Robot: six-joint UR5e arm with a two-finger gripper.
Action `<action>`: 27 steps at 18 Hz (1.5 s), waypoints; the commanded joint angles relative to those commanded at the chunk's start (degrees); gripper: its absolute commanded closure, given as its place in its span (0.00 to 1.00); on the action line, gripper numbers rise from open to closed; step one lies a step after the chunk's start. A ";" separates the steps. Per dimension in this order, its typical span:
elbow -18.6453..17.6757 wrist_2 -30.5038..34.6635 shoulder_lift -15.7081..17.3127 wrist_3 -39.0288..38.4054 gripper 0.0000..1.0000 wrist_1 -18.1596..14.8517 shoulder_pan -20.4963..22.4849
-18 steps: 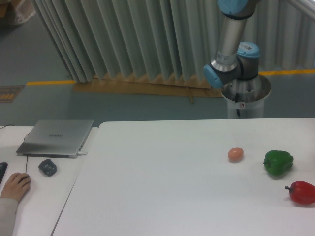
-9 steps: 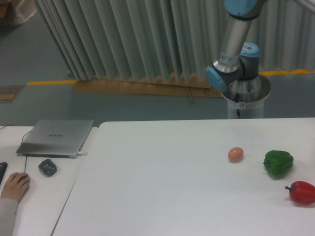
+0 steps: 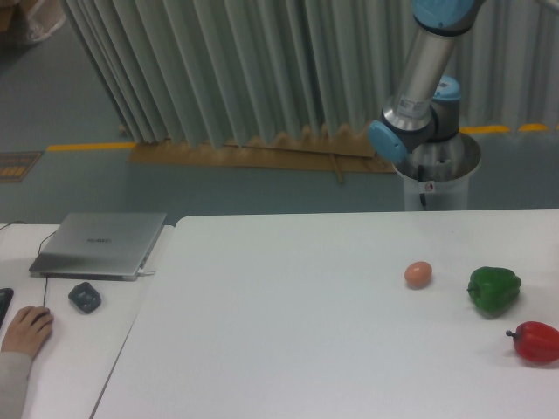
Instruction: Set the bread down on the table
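The large white table [image 3: 288, 332] fills the lower part of the camera view. The bread is out of view. Only the lower links of my arm [image 3: 417, 96] show, rising from the base behind the table's far right and leaving the frame at the top. My gripper is out of view past the frame's right edge.
A small orange-brown egg [image 3: 418, 274], a green pepper [image 3: 493, 291] and a red pepper [image 3: 535, 341] lie at the table's right side. A smaller desk at left holds a closed laptop [image 3: 100, 244], a dark mouse [image 3: 85, 297] and a person's hand [image 3: 26, 330].
My arm's upright link has leaned further to the right at its top. The objects on the table have not moved.
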 joint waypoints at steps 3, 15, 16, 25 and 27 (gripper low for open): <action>0.62 0.88 0.17 0.01 0.00 0.71 1.75; 2.28 14.50 -0.70 4.84 0.00 5.02 6.33; 3.59 14.41 -1.58 6.24 0.00 5.02 6.50; 7.03 12.40 -4.22 9.50 0.00 5.02 5.63; 7.03 12.31 -5.10 9.50 0.00 5.10 5.63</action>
